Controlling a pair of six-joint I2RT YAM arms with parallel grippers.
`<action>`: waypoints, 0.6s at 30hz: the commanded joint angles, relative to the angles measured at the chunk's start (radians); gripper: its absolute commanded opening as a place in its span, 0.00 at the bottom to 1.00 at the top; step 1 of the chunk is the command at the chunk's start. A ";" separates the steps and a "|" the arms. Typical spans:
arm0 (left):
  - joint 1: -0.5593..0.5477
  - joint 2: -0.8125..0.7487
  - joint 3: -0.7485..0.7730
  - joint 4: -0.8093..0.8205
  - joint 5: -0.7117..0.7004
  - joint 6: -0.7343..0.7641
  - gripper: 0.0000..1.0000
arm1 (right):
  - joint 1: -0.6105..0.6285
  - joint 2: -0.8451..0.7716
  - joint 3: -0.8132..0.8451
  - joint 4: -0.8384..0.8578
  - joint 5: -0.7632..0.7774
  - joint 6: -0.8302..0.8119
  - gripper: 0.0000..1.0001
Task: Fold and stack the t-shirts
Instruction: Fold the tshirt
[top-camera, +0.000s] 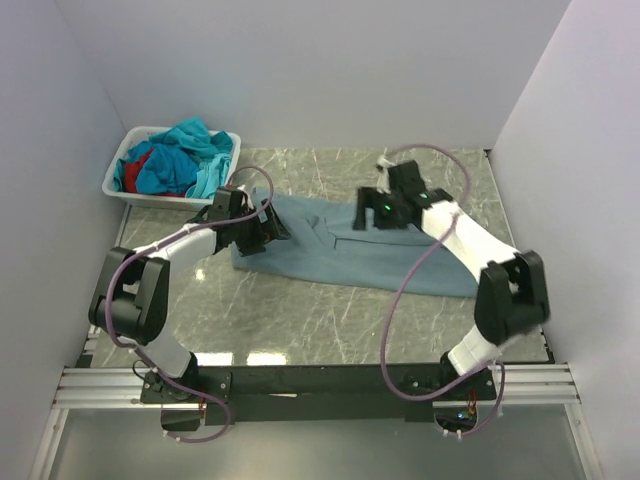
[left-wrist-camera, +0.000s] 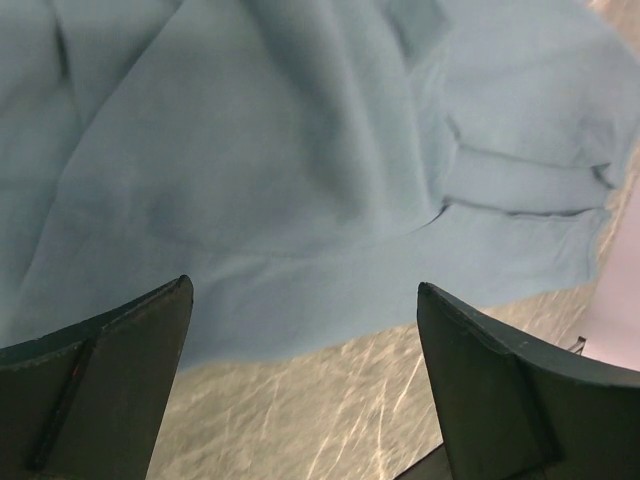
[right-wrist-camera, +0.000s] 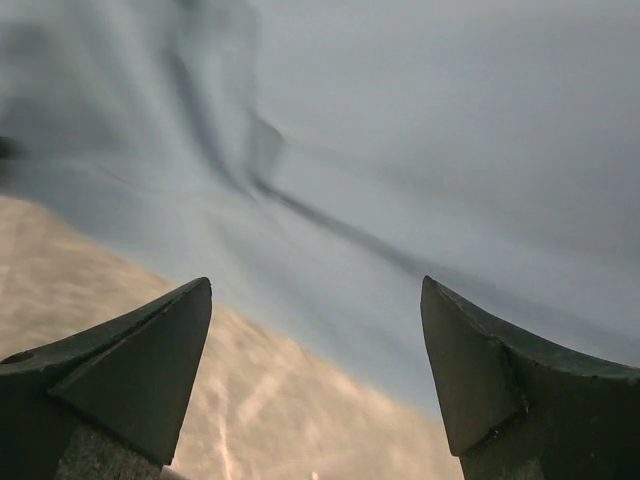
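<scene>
A dusty grey-blue t-shirt (top-camera: 345, 245) lies spread and partly folded across the middle of the marble table. My left gripper (top-camera: 268, 226) is open at the shirt's left end, just above its edge; the cloth (left-wrist-camera: 300, 150) fills the left wrist view above the fingers (left-wrist-camera: 110, 390). My right gripper (top-camera: 366, 211) is open over the shirt's far edge; its view shows the cloth (right-wrist-camera: 420, 150) and its hem between the fingers (right-wrist-camera: 130, 370). Teal, blue and red shirts (top-camera: 180, 160) are heaped in the basket.
A white plastic basket (top-camera: 125, 192) stands at the back left corner. White walls enclose the table on three sides. Bare marble (top-camera: 300, 320) lies in front of the shirt, towards the arm bases.
</scene>
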 joint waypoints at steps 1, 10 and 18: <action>0.002 0.039 0.049 0.036 0.039 -0.008 0.99 | 0.072 0.167 0.204 0.081 -0.118 -0.151 0.91; 0.013 0.081 0.025 0.086 0.053 -0.017 0.99 | 0.135 0.569 0.652 -0.111 -0.218 -0.334 0.77; 0.025 0.105 -0.011 0.107 0.062 -0.016 0.99 | 0.168 0.741 0.826 -0.216 -0.147 -0.398 0.65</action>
